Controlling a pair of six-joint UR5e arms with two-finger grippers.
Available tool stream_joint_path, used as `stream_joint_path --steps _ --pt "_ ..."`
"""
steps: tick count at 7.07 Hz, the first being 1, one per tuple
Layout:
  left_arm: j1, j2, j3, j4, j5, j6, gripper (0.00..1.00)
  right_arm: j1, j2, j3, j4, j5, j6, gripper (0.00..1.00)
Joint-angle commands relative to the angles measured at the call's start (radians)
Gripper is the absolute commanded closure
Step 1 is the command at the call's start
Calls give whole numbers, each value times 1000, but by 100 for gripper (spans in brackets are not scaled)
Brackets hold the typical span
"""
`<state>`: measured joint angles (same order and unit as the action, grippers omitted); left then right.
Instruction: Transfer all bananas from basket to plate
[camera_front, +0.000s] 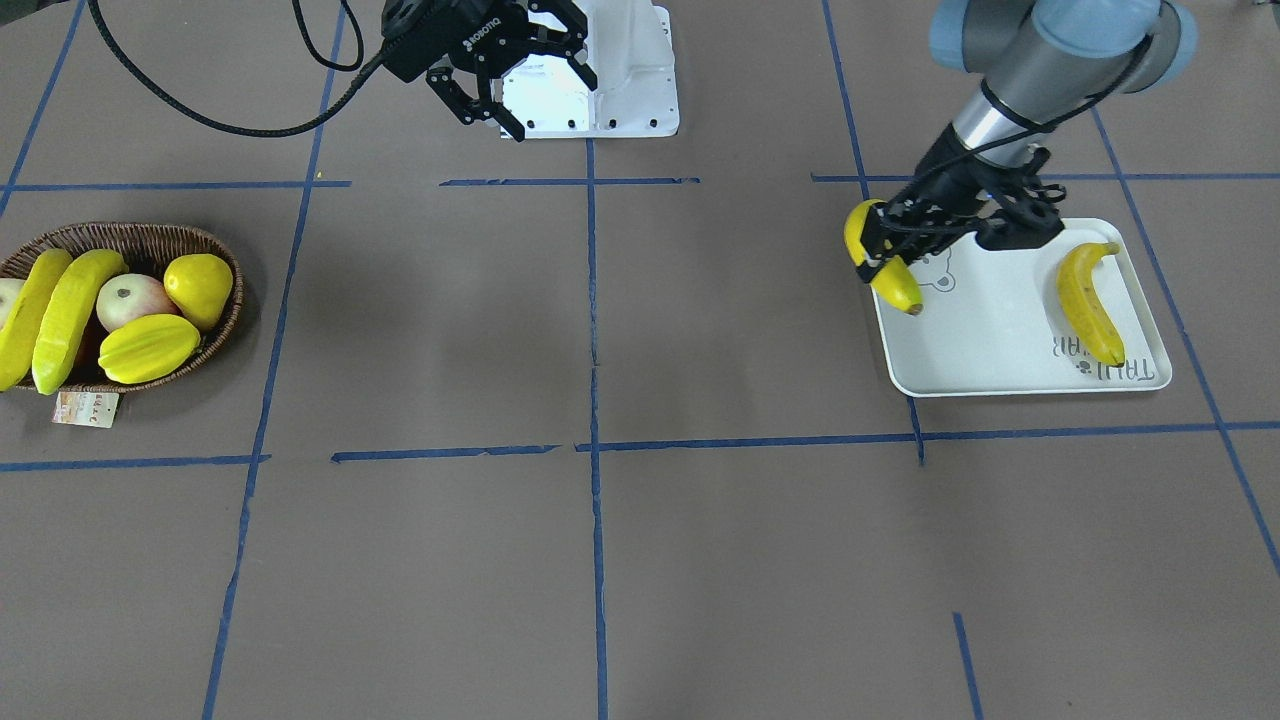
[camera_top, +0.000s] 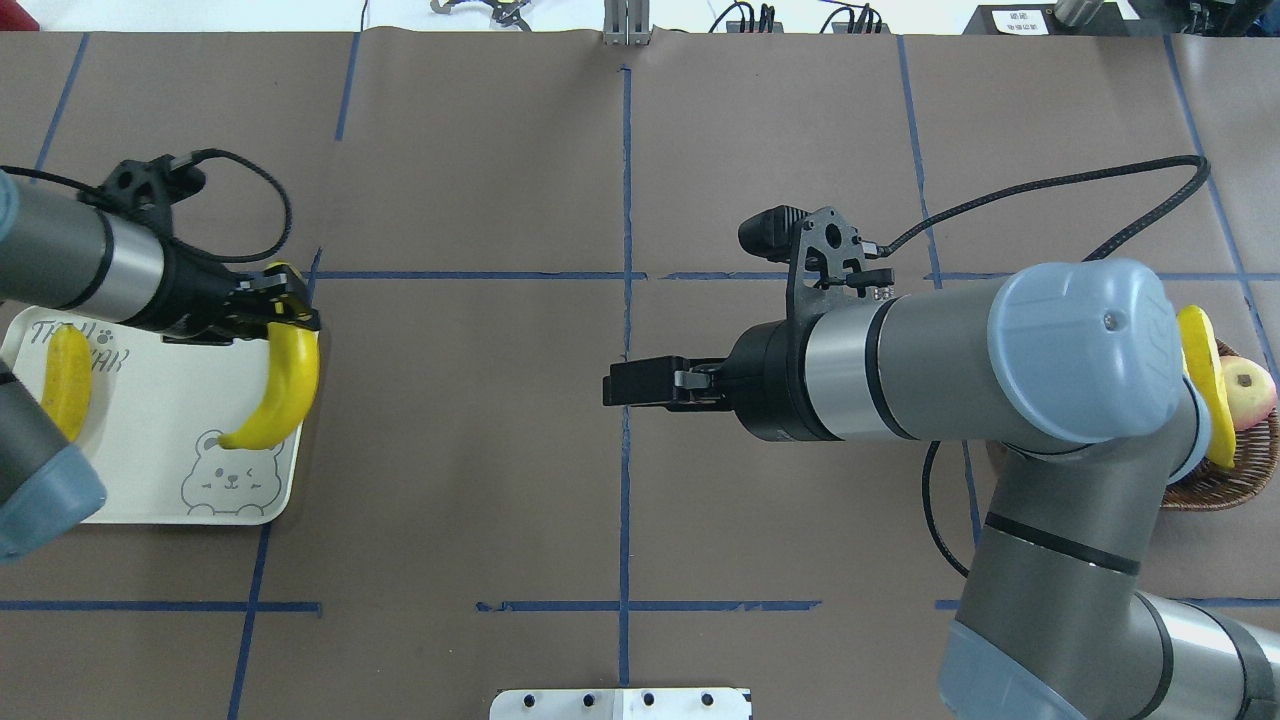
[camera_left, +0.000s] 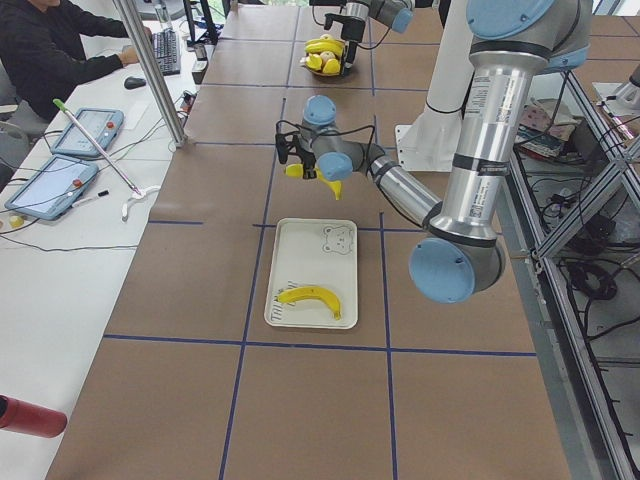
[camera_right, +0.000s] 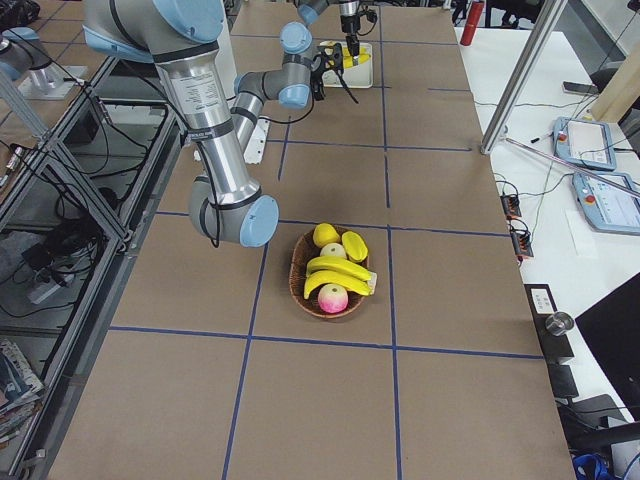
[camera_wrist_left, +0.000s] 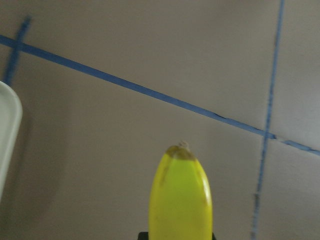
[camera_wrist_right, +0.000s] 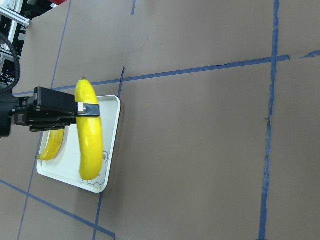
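Note:
My left gripper (camera_front: 880, 255) is shut on a banana (camera_front: 893, 280) near its upper end. The banana hangs tilted over the plate's (camera_front: 1000, 340) edge by the bear face. It also shows in the overhead view (camera_top: 280, 385), the right wrist view (camera_wrist_right: 88, 140) and the left wrist view (camera_wrist_left: 181, 195). A second banana (camera_front: 1090, 305) lies on the plate by the lettering. Two more bananas (camera_front: 45, 315) lie in the basket (camera_front: 215, 335) at the other end of the table. My right gripper (camera_front: 520, 80) is open and empty near the robot's base.
The basket also holds a star fruit (camera_front: 148, 347), a yellow pear-shaped fruit (camera_front: 198, 287) and a reddish apple (camera_front: 130, 298). A paper tag (camera_front: 86, 409) lies by the basket. The white robot base plate (camera_front: 620, 80) stands at the table's edge.

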<state>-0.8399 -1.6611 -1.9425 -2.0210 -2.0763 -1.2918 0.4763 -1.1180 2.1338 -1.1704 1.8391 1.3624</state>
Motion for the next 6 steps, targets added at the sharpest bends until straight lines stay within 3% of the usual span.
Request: stream_joint_path --steps 1,3,6 --pt "-94 103 89 8 2 189 100 2 -8 -3 0 -1 0 0" --pt "-105 98 190 7 5 186 100 4 -8 -5 0 -1 1 0" --pt "-107 109 236 5 5 83 100 4 -6 -3 2 -1 1 0"
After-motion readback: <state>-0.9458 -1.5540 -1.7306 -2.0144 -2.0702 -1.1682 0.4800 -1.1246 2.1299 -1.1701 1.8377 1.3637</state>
